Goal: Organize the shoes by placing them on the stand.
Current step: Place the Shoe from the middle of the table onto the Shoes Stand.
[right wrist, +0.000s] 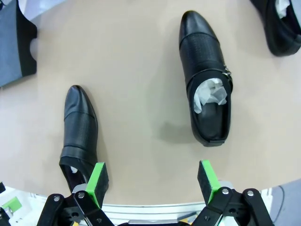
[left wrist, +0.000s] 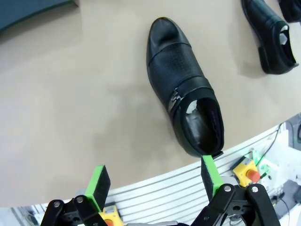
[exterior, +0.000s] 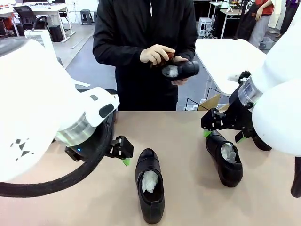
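Observation:
Three glossy black shoes lie on the tan table. One (exterior: 149,184) (left wrist: 183,103) sits front centre, toe away from me, with my open left gripper (exterior: 124,153) (left wrist: 154,176) just left of it. My right gripper (exterior: 225,129) (right wrist: 153,176) hangs open over the heel of a second shoe (exterior: 225,157). A third shoe (right wrist: 282,23) lies beyond it, mostly behind my right arm in the front view. The person holds a fourth shoe (exterior: 181,69) in one hand and a brush in the other above the far edge. The stand (right wrist: 26,40) (left wrist: 28,7) shows as a dark flat edge at the far left.
The person (exterior: 141,47) stands at the far side of the table (exterior: 178,132), in the middle. My bulky left arm (exterior: 42,117) covers the table's left part in the front view. Bare tabletop lies between the shoes.

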`<state>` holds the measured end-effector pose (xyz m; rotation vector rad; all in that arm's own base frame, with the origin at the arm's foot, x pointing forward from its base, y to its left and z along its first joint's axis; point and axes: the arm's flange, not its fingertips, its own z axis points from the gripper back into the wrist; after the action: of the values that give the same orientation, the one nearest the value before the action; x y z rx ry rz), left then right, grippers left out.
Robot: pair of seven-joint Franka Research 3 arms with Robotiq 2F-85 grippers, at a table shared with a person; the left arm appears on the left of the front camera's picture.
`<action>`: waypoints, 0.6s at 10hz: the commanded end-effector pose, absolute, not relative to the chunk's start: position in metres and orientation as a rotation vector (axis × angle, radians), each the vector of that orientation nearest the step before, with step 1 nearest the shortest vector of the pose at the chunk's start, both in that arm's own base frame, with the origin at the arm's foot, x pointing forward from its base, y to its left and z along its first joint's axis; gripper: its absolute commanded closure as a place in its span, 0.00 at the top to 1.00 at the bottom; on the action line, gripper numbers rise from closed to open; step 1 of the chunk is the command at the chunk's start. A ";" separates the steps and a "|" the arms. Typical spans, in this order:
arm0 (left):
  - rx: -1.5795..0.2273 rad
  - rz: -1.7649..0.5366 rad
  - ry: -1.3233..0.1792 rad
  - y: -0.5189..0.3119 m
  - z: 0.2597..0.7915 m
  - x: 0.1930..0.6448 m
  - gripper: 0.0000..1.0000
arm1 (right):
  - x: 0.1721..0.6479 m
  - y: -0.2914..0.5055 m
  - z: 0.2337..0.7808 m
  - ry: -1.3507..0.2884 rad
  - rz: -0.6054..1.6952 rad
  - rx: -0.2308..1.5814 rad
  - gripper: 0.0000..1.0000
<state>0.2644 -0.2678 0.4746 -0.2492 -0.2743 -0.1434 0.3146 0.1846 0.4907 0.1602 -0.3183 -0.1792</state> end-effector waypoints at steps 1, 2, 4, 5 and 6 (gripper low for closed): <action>-0.252 -0.168 -0.307 -0.248 0.486 0.275 1.00 | 0.315 0.185 0.491 -0.318 -0.179 0.160 1.00; -0.249 -0.143 -0.274 -0.268 0.475 0.264 1.00 | 0.318 0.168 0.493 -0.319 -0.188 0.168 1.00; -0.224 -0.163 -0.209 -0.288 0.454 0.245 1.00 | 0.318 0.127 0.497 -0.311 -0.256 0.146 1.00; -0.221 -0.170 -0.162 -0.304 0.442 0.236 1.00 | 0.317 0.114 0.498 -0.305 -0.264 0.135 1.00; -0.223 -0.184 -0.129 -0.312 0.435 0.231 1.00 | 0.317 0.112 0.499 -0.307 -0.271 0.139 1.00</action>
<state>0.2334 -0.3057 0.4420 -0.2150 -0.1680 -0.1969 0.3284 0.1202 0.5043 0.1565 -0.3053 -0.2856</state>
